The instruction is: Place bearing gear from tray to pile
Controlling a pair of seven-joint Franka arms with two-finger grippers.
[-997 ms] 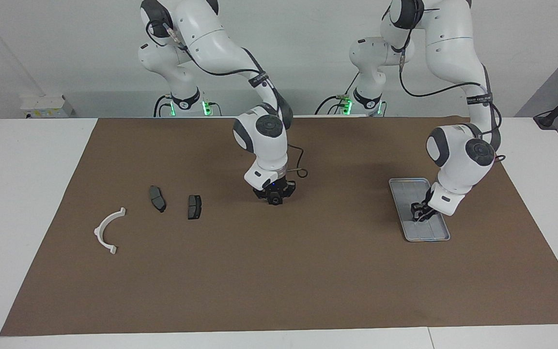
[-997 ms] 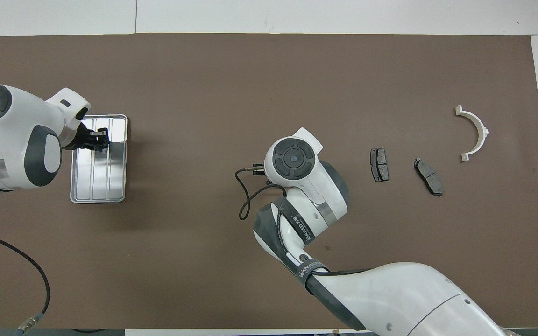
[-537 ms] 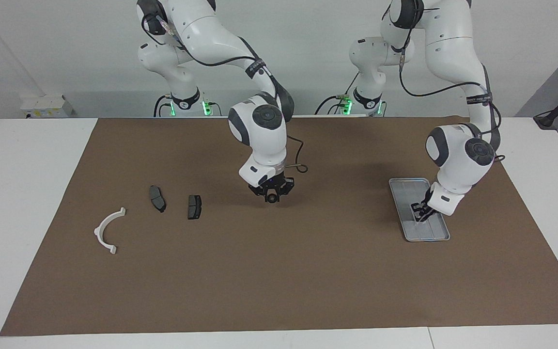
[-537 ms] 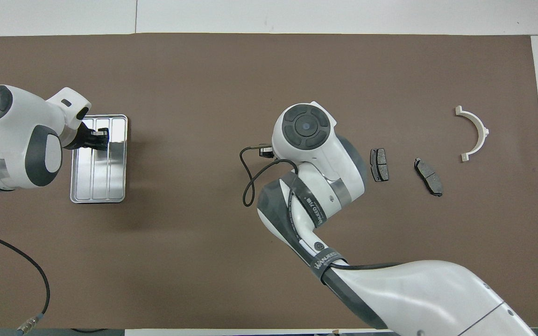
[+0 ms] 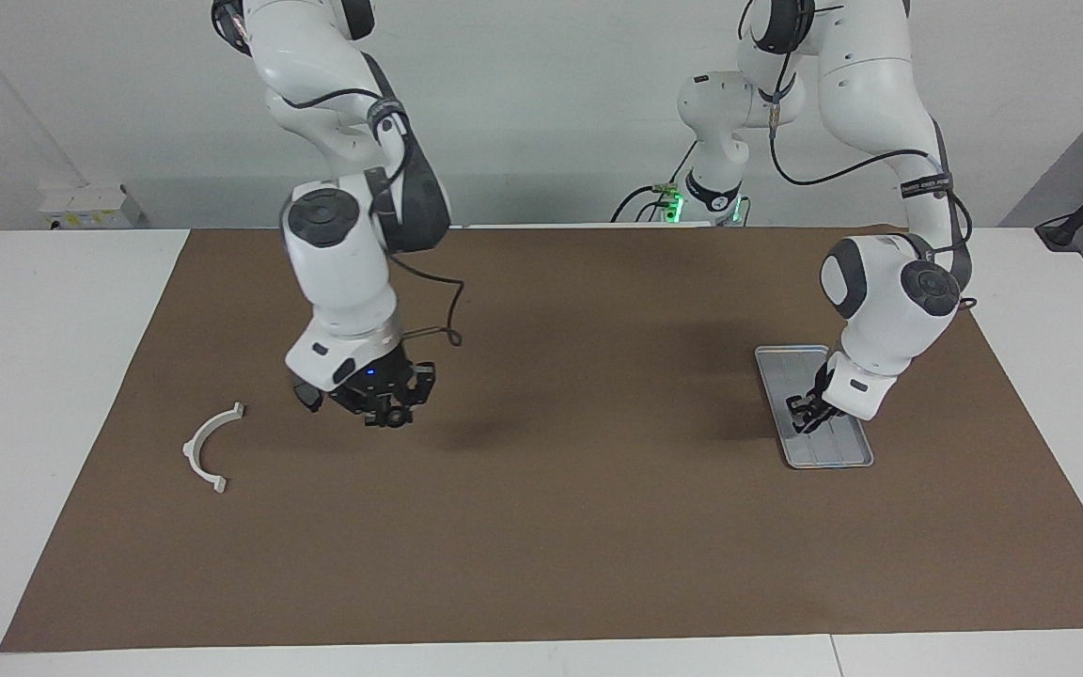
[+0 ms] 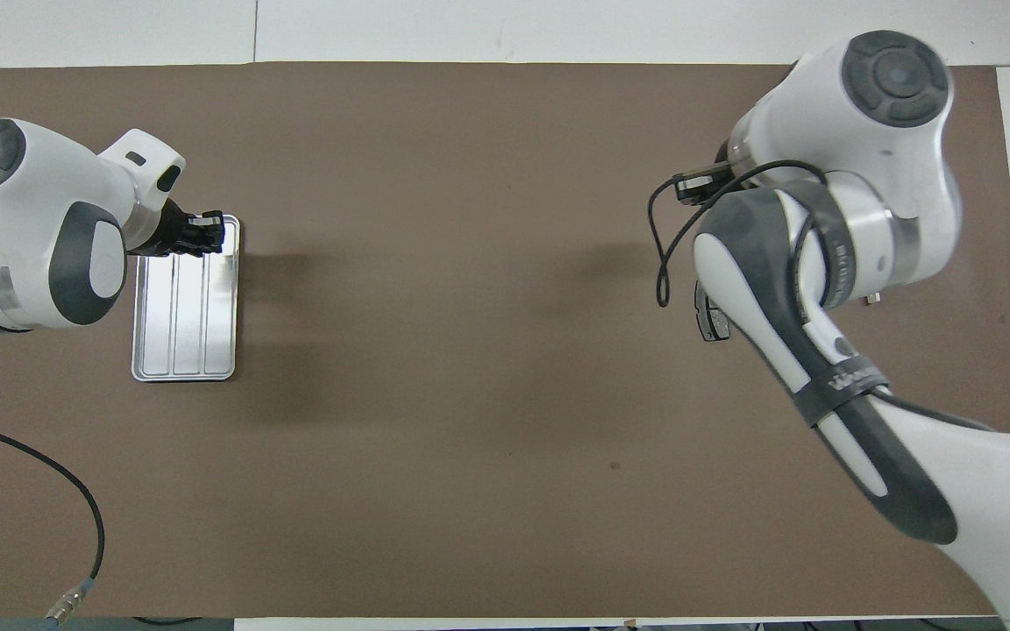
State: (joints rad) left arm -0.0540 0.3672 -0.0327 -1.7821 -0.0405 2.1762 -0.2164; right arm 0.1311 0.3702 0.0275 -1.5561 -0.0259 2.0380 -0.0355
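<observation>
My right gripper (image 5: pixel 393 416) hangs high over the pile, shut on a small dark round part, the bearing gear (image 5: pixel 397 419). It covers one dark brake pad. The second brake pad (image 5: pixel 305 399) peeks out beside its wrist, and the white arc (image 5: pixel 206 449) lies toward the right arm's end of the table. In the overhead view the right arm hides most of the pile, and only one brake pad (image 6: pixel 708 320) shows. The silver tray (image 5: pixel 831 455) (image 6: pixel 181 342) looks bare. My left gripper (image 5: pixel 806 415) (image 6: pixel 204 235) hovers shut over the tray, with nothing seen in it.
A brown mat (image 5: pixel 598 527) covers the white table. A loose black cable (image 6: pixel 661 254) loops from the right wrist.
The right arm swung from over the mat's middle to over the brake pads, carrying the gear. The left gripper rose a little over the tray.
</observation>
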